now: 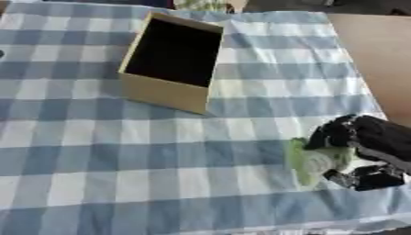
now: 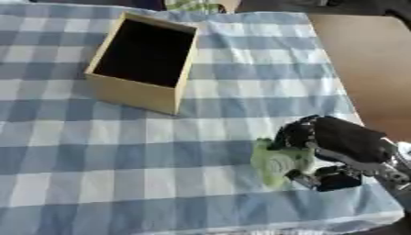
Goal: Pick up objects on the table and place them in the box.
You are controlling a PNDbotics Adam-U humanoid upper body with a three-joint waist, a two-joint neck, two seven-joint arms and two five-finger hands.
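Here the right hand [image 2: 333,147] curls around a pale green object [image 2: 277,161] at about four o'clock on the checked cloth [image 2: 120,151], well apart from the box [image 2: 132,94] at eleven o'clock. Carried across, the object could slip out or clip the box's near wall.

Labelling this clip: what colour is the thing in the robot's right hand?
Pale green object, held in the right hand; clearest in the right eye view.
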